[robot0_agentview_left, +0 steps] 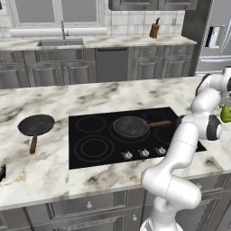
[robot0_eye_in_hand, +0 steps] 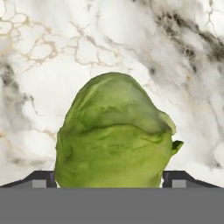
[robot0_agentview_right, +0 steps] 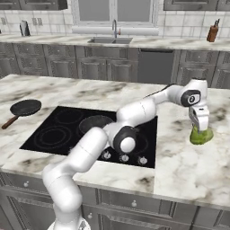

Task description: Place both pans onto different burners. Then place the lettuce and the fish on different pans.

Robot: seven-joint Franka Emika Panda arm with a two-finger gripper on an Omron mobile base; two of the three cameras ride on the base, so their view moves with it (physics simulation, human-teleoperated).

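Leftward, one empty pan (robot0_agentview_left: 131, 126) sits on the cooktop (robot0_agentview_left: 85, 153); another empty pan (robot0_agentview_left: 36, 125) rests on the counter (robot0_agentview_left: 40, 171) beside it. Right of the cooktop, the lettuce (robot0_agentview_right: 201, 136) lies on the counter. Close up, open fingers (robot0_eye_in_hand: 43, 179) flank the lettuce.

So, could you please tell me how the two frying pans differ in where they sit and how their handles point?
One pan sits on the black cooktop over a burner, while the other pan rests on the marble counter to the cooktop's left. In the left base view the first pan's handle points right; the second's points toward the camera. Both are round, dark and empty, with brown wooden handles.
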